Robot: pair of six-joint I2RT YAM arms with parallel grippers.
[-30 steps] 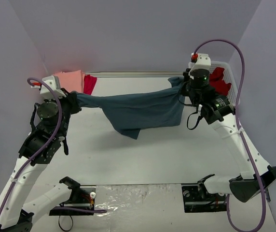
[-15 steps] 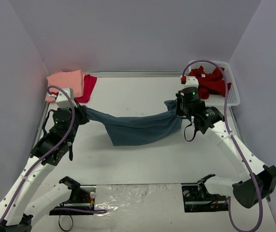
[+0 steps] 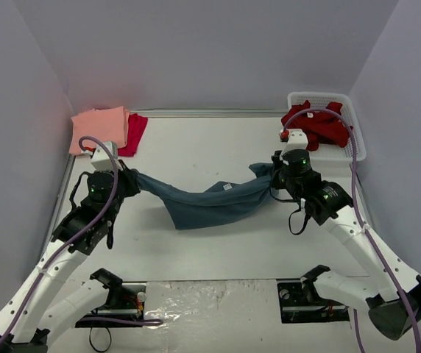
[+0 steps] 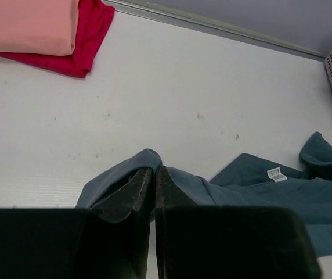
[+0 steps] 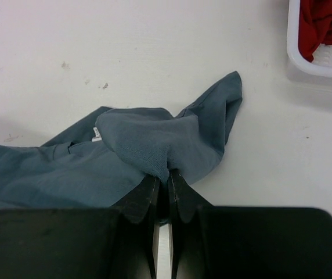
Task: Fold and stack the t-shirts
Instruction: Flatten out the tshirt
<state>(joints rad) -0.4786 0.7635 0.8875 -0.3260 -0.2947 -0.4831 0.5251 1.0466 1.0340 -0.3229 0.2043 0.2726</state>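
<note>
The slate-blue t-shirt (image 3: 210, 200) lies slack across the middle of the table, strung between both arms. My left gripper (image 3: 127, 179) is shut on its left end, the cloth (image 4: 119, 174) wrapped over the closed fingers. My right gripper (image 3: 268, 176) is shut on the right end, a bunch of fabric (image 5: 148, 142) pinched at the fingertips. A white label (image 4: 276, 173) shows on the shirt. The salmon-pink t-shirt (image 3: 98, 126) lies folded on top of the crimson t-shirt (image 3: 135, 132) at the back left. A dark red t-shirt (image 3: 319, 123) lies crumpled in the basket.
The white lattice basket (image 3: 355, 140) stands at the back right corner, its edge also in the right wrist view as the basket (image 5: 317, 67). A metal strip (image 3: 210, 112) runs along the table's far edge under the grey wall. Walls close in both sides.
Both grippers have come down and toward the near side with the blue shirt. It was stretched in the air; now it sags onto the table between them.
</note>
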